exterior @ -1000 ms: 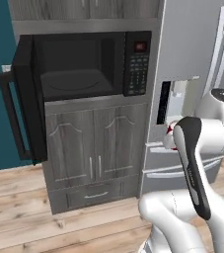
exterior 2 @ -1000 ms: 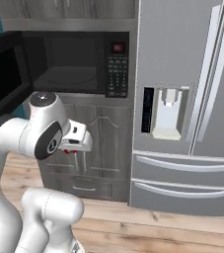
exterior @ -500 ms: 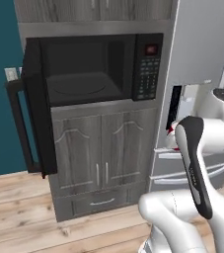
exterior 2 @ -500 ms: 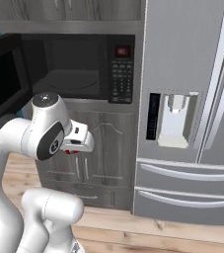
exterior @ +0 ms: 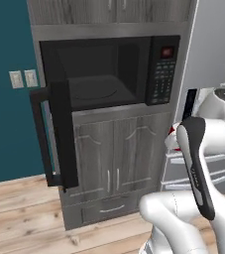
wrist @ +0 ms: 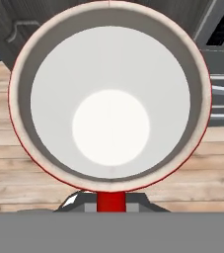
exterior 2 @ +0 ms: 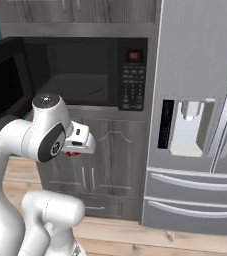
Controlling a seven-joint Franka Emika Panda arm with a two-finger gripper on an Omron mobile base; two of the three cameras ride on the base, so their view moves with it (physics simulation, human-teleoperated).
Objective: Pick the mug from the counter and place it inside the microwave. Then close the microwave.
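Below the microwave's (exterior: 109, 72) open cavity and in front of the grey cabinet doors (exterior 2: 97, 157), the tool (exterior 2: 74, 152) carries the mug (wrist: 111, 96), clamped on it, with a sliver of red showing under the white wrist. Seen from the hand, the mug's white inside and rim face the camera, with wooden floor (wrist: 0, 133) behind. Its black door (exterior: 59, 134) stands swung wide to the left. Right of the microwave stands a steel fridge (exterior 2: 200, 115).
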